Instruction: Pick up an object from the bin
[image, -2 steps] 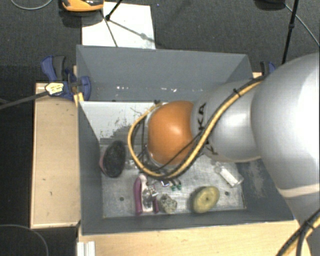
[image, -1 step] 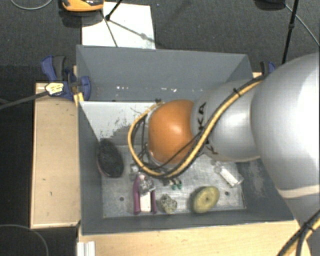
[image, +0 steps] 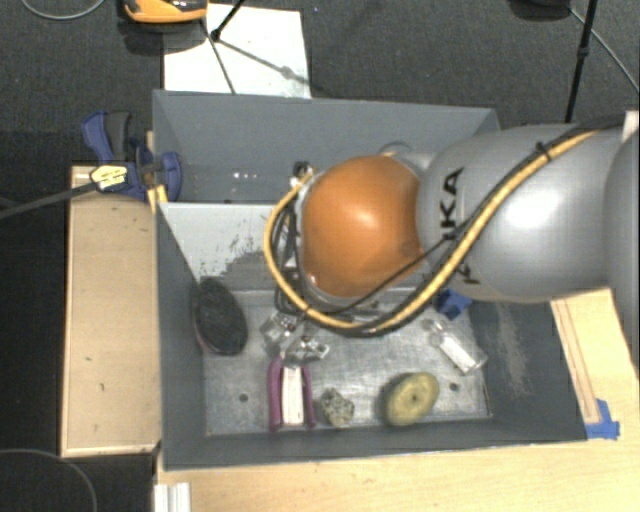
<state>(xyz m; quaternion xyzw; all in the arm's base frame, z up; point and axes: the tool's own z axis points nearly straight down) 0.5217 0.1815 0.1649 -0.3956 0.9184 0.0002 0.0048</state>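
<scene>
Dark flooring (image: 60, 60) surrounds a grey metal bin (image: 330, 130), which has sloping walls and a scuffed, flat bottom. The silver arm (image: 540, 220) enters from the right and covers the bin's middle and far right. Its wrist carries a rounded orange cover (image: 360, 235), looped by a black-and-yellow cable (image: 283, 290). Below the cover, the gripper (image: 293, 340) sits low over the left-centre of the bottom. Its spread cannot be told from this angle. Directly beneath it, against the near wall, lies a purple and white object (image: 287, 393), oblong and lying lengthwise. A black oval brush (image: 220, 315) rests to the left by the side wall. An olive-yellow disc (image: 410, 397) lies to the right, a clear bottle (image: 456, 349) is beyond it, and a small grey pebble (image: 337, 407) sits between the disc and the oblong object.
</scene>
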